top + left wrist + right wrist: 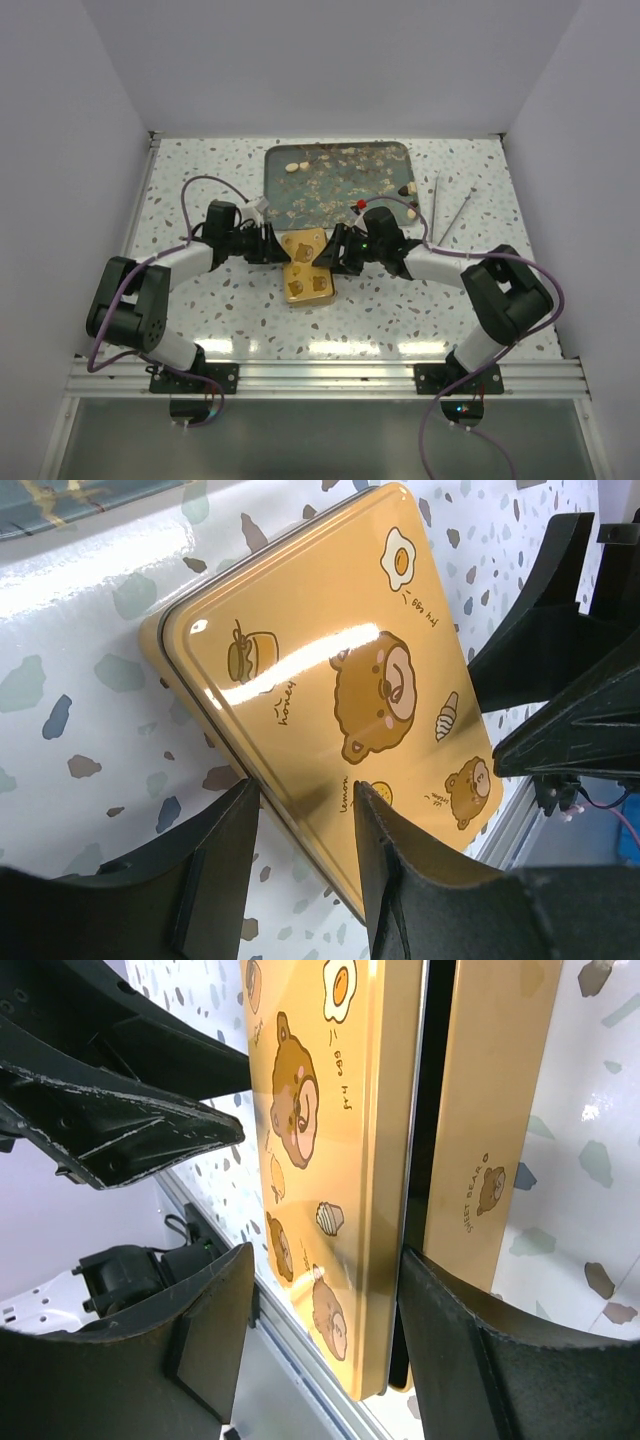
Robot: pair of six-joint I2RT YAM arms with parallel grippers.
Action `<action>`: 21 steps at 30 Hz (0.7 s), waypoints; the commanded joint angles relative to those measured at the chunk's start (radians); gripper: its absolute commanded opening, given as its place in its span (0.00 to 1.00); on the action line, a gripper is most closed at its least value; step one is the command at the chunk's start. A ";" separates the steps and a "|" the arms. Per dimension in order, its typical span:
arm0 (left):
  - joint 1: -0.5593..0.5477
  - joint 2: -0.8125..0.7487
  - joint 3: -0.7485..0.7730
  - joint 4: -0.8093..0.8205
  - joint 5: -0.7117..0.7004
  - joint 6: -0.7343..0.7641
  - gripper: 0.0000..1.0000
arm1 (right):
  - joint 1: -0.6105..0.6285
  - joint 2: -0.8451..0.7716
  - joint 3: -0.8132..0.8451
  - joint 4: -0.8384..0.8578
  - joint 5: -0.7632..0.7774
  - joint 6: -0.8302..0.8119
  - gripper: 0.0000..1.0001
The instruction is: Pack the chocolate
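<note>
Aluminium rail (330, 375) edges speckled white tabletop (200, 180) bearing gold tin (306, 264), pale walls (330, 60) around.

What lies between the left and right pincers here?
The gold tin; the top view shows it flanked by the left pincer and the right pincer.

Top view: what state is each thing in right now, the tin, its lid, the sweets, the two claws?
Tin: flat on the table, between both grippers.
Lid: on, but a dark gap shows along one side.
Chocolate: loose on the tray.
Left gripper: astride the tin's edge; grip unclear.
Right gripper: open around the lid's edge.
</note>
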 commanded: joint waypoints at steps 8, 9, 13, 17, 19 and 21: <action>-0.031 -0.006 0.045 0.010 0.006 0.006 0.47 | -0.004 -0.036 0.030 -0.107 0.064 -0.068 0.64; -0.033 -0.007 0.043 0.019 0.009 -0.003 0.47 | -0.004 -0.035 0.031 -0.107 0.063 -0.068 0.64; -0.039 -0.015 0.043 0.033 0.014 -0.021 0.47 | -0.004 -0.036 0.037 -0.107 0.066 -0.068 0.65; -0.042 -0.017 0.042 0.037 0.015 -0.024 0.47 | -0.004 -0.035 0.040 -0.107 0.067 -0.069 0.65; -0.044 -0.018 0.039 0.039 0.019 -0.024 0.47 | -0.004 -0.036 0.040 -0.109 0.070 -0.068 0.63; -0.044 -0.014 0.039 0.042 0.020 -0.024 0.47 | -0.004 -0.036 0.043 -0.113 0.074 -0.069 0.58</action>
